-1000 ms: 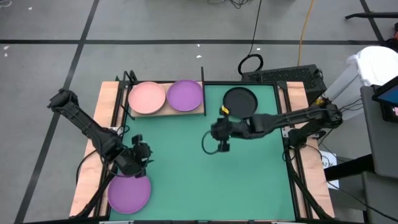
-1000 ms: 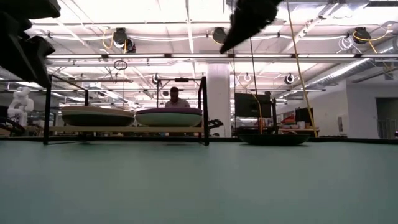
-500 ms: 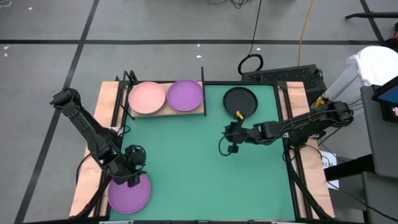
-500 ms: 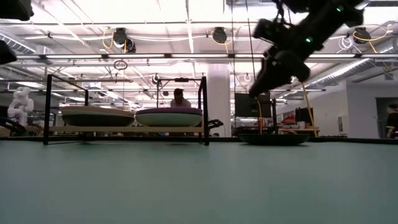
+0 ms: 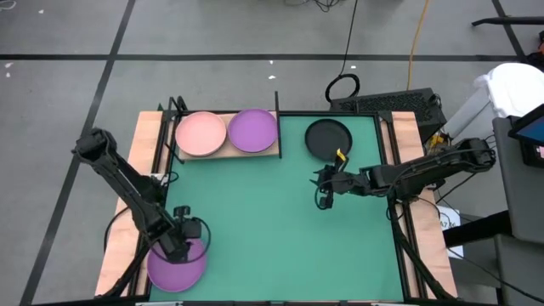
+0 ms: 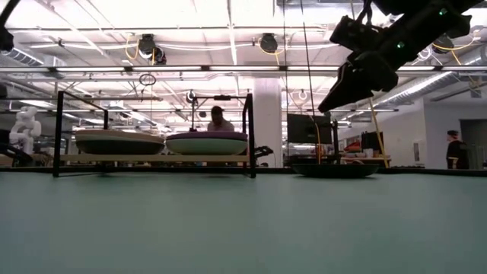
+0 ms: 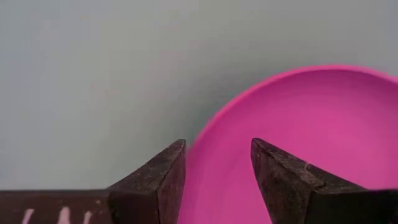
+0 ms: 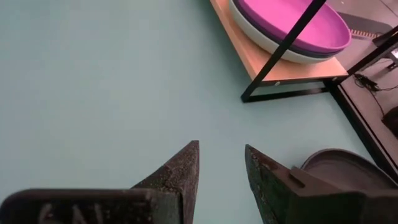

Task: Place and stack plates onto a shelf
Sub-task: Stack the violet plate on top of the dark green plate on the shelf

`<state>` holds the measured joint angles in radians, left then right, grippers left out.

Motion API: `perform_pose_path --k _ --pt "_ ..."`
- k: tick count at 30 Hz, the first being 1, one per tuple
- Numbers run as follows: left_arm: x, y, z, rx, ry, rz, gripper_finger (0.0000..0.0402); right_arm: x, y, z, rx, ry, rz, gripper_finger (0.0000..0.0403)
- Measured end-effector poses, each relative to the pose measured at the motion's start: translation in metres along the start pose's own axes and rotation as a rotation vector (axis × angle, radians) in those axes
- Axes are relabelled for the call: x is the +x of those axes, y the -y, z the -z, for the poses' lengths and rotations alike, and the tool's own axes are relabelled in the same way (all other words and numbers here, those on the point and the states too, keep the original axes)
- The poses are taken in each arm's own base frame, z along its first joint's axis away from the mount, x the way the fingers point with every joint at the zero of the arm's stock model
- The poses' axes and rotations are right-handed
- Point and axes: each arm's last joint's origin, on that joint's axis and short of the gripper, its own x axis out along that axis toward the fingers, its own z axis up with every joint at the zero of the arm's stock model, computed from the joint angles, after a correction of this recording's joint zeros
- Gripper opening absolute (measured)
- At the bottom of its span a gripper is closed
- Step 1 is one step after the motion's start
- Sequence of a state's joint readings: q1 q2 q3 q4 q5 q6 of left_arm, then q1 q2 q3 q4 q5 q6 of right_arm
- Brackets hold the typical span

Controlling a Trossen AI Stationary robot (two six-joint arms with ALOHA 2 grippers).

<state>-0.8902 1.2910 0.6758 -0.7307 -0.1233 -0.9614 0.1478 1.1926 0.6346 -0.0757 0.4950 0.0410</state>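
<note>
The left gripper (image 5: 189,239), fingers spread, partly hides the near-left purple plate's (image 5: 174,265) rim. The right gripper (image 5: 324,188), fingers parted, hovers above open mat (image 5: 255,221) near the black plate (image 5: 327,137).

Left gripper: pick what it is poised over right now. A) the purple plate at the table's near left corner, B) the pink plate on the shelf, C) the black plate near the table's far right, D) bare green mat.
A: in the high view the left gripper sits above the purple plate, and the left wrist view shows its open fingers straddling that plate's rim.
</note>
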Motion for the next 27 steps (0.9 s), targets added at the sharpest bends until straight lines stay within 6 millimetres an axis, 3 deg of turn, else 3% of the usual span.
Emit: perform_pose_path --k 9,13,18,27 --pt "0.012 -0.006 0.000 0.077 -0.071 -0.110 0.0253 -0.001 -0.001 0.000 -0.002 0.002 -0.005 0.0112" --pt "0.015 -0.009 0.002 0.128 -0.130 -0.135 0.0259 -0.001 -0.001 0.000 0.011 0.001 -0.005 0.0112" --pt "0.017 -0.012 0.002 0.119 -0.163 -0.125 0.0229 -0.001 -0.001 0.000 0.016 0.000 -0.005 0.0112" --pt "0.028 -0.021 0.012 0.104 -0.240 -0.090 0.0136 -0.001 -0.001 0.000 0.016 0.000 -0.005 0.0112"
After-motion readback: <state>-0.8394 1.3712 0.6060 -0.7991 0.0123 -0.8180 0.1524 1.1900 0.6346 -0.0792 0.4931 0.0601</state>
